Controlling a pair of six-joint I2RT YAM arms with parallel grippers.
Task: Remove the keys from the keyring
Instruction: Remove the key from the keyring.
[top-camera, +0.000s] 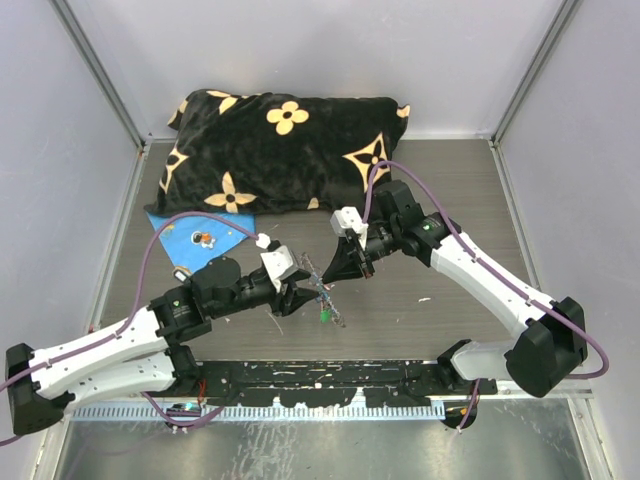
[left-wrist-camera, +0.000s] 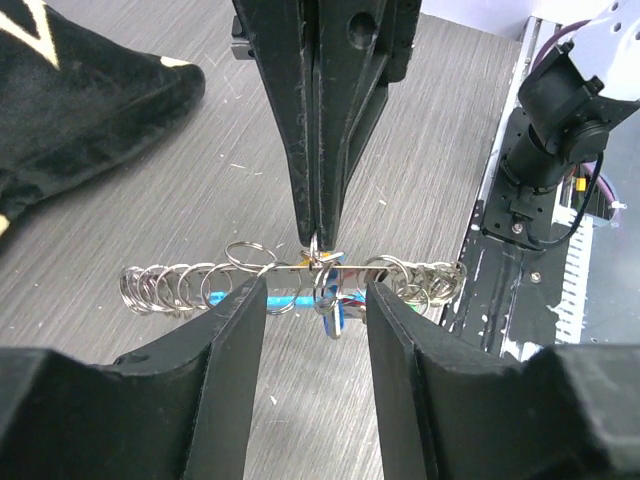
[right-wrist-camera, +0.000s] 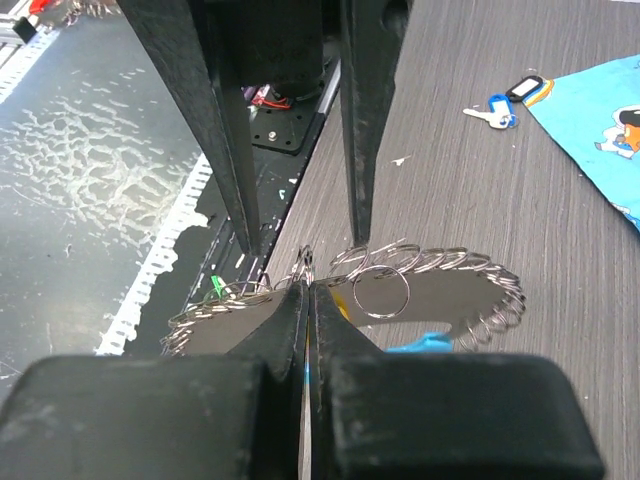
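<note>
The keyring (left-wrist-camera: 180, 285) is a loop of grey split rings with a light-blue section (left-wrist-camera: 290, 298). It hangs well above the table between the two arms (top-camera: 327, 300). Small keys (left-wrist-camera: 335, 308) with blue and red heads dangle at its middle, and a green one (top-camera: 325, 317) hangs lower. My right gripper (right-wrist-camera: 307, 288) is shut, pinching a small ring on the keyring's top edge. My left gripper (left-wrist-camera: 315, 310) is open, with one finger on each side of the key cluster, close to the chain; whether they touch it I cannot tell. In the right wrist view its fingertips (right-wrist-camera: 250, 238) stand just behind the loop.
A black flowered pillow (top-camera: 280, 150) lies at the back. A blue flat sheet (top-camera: 195, 230) lies in front of it at the left, with two loose tagged keys (right-wrist-camera: 497, 107) beside it. The black mounting rail (top-camera: 320, 378) runs along the near edge.
</note>
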